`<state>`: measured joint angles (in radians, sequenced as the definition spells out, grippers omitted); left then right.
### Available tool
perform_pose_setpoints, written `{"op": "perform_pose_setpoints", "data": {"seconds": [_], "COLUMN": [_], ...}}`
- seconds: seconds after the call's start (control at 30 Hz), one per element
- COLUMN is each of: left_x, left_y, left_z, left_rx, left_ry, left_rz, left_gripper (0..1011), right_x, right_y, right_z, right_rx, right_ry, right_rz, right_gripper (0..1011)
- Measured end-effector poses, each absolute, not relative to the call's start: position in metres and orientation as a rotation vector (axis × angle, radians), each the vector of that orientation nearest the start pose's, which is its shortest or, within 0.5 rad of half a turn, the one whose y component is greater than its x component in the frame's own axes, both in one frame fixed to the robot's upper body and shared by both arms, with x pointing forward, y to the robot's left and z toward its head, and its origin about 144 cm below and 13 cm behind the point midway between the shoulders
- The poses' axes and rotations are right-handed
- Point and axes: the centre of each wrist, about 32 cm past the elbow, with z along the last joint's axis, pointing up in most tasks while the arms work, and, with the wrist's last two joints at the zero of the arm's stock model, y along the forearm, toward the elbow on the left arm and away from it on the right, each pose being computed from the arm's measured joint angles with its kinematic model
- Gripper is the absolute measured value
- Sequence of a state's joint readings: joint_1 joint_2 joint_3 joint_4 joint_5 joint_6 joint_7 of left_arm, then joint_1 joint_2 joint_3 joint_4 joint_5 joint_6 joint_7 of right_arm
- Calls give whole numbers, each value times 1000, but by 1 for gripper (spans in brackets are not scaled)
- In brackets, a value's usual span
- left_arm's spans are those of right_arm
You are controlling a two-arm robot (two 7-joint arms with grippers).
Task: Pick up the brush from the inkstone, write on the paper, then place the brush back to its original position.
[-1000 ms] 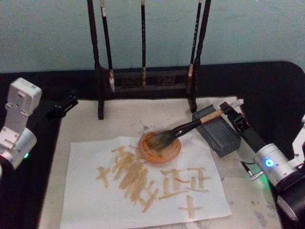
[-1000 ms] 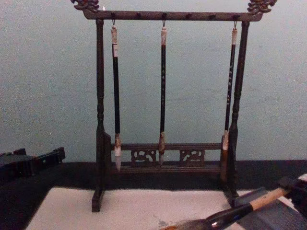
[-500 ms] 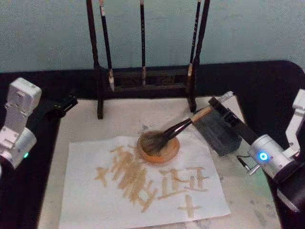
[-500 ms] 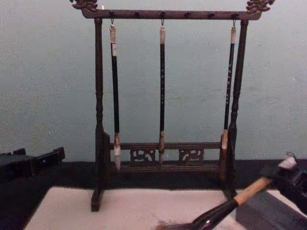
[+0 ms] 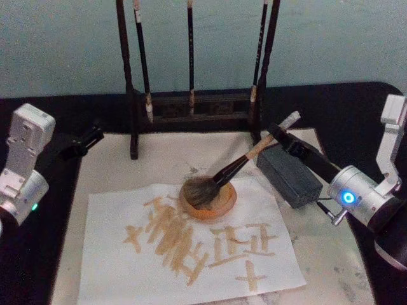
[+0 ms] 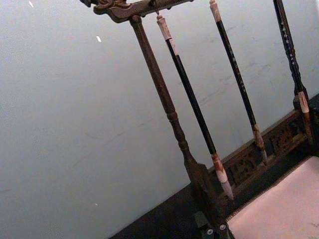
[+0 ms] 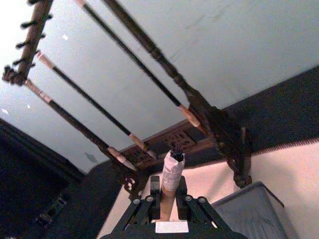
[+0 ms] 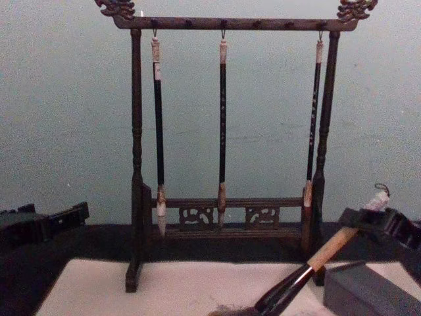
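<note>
Right claw [image 5: 282,136] clamped tight on brush [image 5: 236,165], on upper tan shaft just under pale cap. My read: high grip keeps claw clear of ink and leaves you room to tilt. Brush slants down and left from claw, lifted off inkstone [image 5: 289,175], bristles sitting in orange dish [image 5: 230,202] at far edge of paper [image 5: 191,267]. Looks like ink loading. Tan strokes already on paper. Inkstone just right of dish, below claw. Left claw [image 5: 82,141] parked far left, off paper.
</note>
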<state>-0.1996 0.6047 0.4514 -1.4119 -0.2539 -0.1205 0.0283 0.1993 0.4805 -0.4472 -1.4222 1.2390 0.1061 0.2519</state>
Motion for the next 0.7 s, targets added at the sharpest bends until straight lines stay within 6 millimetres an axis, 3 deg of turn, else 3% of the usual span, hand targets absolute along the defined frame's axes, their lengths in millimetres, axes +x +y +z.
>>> {"op": "perform_pose_setpoints", "data": {"seconds": [0.7], "left_x": [489], "left_y": [310], "left_z": [1140], "left_rx": [305], "left_ry": [-285], "left_rz": [1248], "left_gripper": [1002], "right_x": [483], "right_y": [-255], "right_z": [1172], "right_rx": [219], "right_ry": [492], "right_rz": [-958], "right_gripper": [182]}}
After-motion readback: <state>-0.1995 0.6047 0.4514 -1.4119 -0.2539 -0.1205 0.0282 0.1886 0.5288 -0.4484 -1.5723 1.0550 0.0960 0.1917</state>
